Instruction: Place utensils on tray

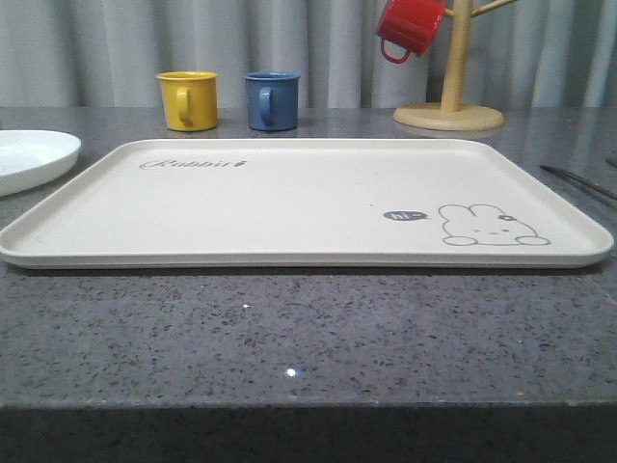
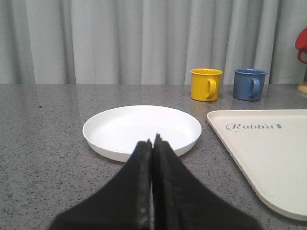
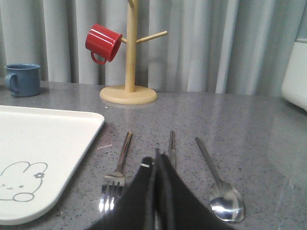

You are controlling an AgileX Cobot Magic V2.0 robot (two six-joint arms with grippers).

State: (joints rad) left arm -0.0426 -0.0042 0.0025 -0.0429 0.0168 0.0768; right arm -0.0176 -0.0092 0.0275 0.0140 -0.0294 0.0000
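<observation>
The desk [image 1: 308, 338] is grey speckled stone with a dark front edge, curtains behind it. Big cream tray [image 1: 289, 207] sits dead centre on it, nothing on the tray itself. White plate [image 1: 29, 159] is at 9 o'clock from the tray, near its corner but apart. Yellow mug [image 1: 188, 99] and blue mug [image 1: 271, 99] stand side by side around 11–12 o'clock behind the tray. Wooden mug tree [image 1: 451, 92] is at 1 o'clock, its round base on the desk. Off at 3 o'clock the fork [image 3: 115, 175], chopsticks [image 3: 171, 147] and spoon [image 3: 218, 184] lie in a row straight on the desk, roughly parallel, apart from each other.
</observation>
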